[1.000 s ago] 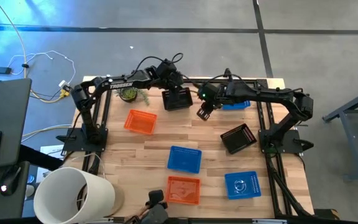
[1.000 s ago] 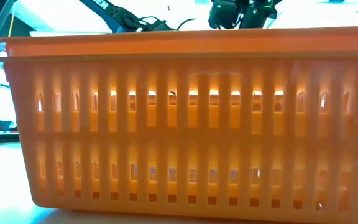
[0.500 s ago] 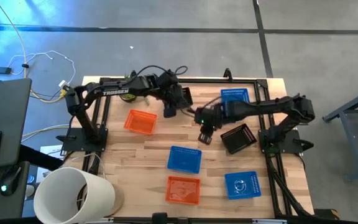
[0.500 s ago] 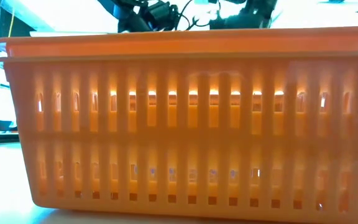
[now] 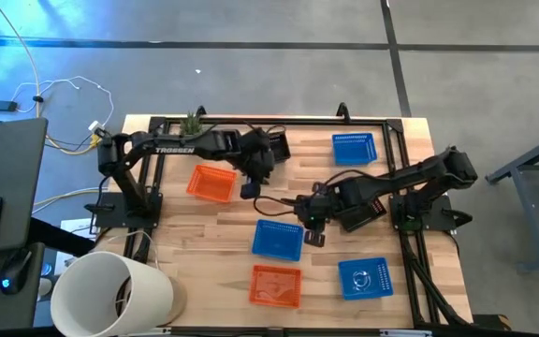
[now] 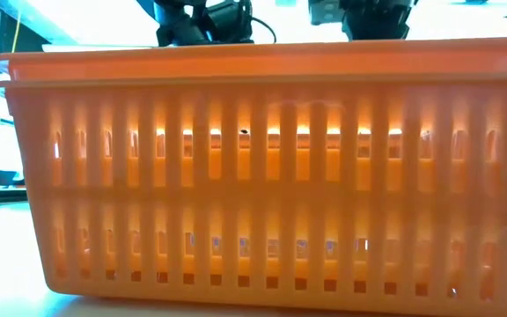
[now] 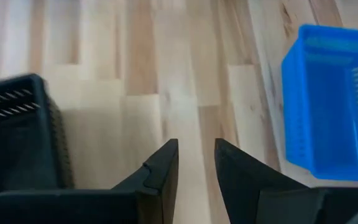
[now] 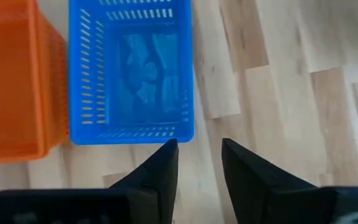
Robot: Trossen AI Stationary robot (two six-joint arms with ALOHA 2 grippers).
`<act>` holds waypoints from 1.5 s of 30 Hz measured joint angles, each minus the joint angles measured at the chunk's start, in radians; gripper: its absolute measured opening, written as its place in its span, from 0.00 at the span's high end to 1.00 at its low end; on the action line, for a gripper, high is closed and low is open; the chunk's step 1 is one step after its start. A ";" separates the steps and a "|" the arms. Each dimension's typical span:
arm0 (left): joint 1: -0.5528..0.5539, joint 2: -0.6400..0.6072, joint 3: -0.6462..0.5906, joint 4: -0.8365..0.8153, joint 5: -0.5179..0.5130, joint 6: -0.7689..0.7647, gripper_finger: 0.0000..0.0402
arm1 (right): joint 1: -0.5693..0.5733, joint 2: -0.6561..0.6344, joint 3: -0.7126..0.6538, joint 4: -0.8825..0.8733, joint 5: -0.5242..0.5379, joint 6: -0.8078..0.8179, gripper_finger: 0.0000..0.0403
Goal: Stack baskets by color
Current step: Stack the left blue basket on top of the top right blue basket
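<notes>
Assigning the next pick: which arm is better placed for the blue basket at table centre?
Right, probably. The right gripper hangs, open and empty, beside the centre blue basket, which shows in its wrist view. The left gripper is farther back, between the black basket and an orange basket.

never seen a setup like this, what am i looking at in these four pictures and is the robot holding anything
Two dark robot arms work at a wooden table. The overhead picture shows it all: orange baskets, blue baskets, black baskets, a white bucket and a small plant. The table-level picture is filled by one orange basket's wall. The other two come from cameras on the wrists, looking past each arm's fingers. The left gripper and the right gripper are both open over bare wood, holding nothing.
</notes>
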 joint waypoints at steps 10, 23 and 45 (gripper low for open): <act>-0.059 -0.056 -0.005 -0.021 -0.069 -0.022 0.79 | 0.021 0.004 0.000 0.093 -0.044 0.021 0.59; -0.151 -0.243 -0.082 -0.048 -0.297 -0.030 0.79 | 0.021 0.114 0.002 0.132 -0.029 -0.022 0.58; -0.163 -0.278 -0.094 -0.055 -0.393 -0.055 0.79 | -0.041 0.271 0.000 0.177 -0.024 -0.028 0.58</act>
